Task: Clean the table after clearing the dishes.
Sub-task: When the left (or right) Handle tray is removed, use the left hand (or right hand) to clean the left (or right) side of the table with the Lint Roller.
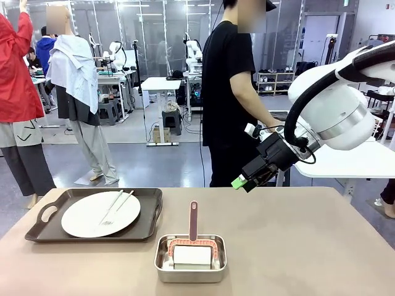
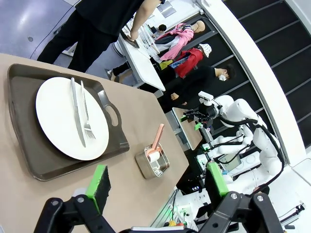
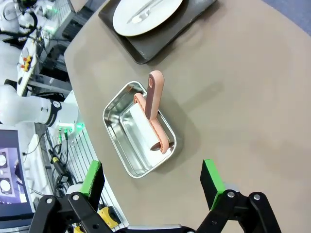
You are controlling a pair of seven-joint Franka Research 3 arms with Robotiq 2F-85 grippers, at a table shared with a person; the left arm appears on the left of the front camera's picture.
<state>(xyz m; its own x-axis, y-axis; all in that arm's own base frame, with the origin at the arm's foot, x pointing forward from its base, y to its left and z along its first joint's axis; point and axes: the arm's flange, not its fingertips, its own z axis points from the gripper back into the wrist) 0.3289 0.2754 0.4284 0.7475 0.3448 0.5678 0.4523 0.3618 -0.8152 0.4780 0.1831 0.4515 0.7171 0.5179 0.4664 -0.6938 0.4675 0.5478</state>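
On the beige table (image 1: 296, 246) one dish remains at the left: a white plate (image 1: 100, 213) with a fork and knife, on a dark brown handled tray (image 1: 43, 231). The left wrist view looks down on that plate (image 2: 58, 121) and tray (image 2: 29, 155). My left gripper (image 2: 158, 179) is open and empty off to the side of them. My right gripper (image 1: 247, 179) is open in the air over the table's far right part. In the right wrist view, the right gripper (image 3: 151, 178) is above a steel pan (image 3: 121, 138), with the plate (image 3: 146, 12) farther off.
The steel pan (image 1: 190, 258) at the table's front middle holds a pink-handled roller (image 1: 193, 222). A person in black (image 1: 228, 92) stands at the far side, turned to a smaller white table (image 1: 352, 163) on the right, hands over it.
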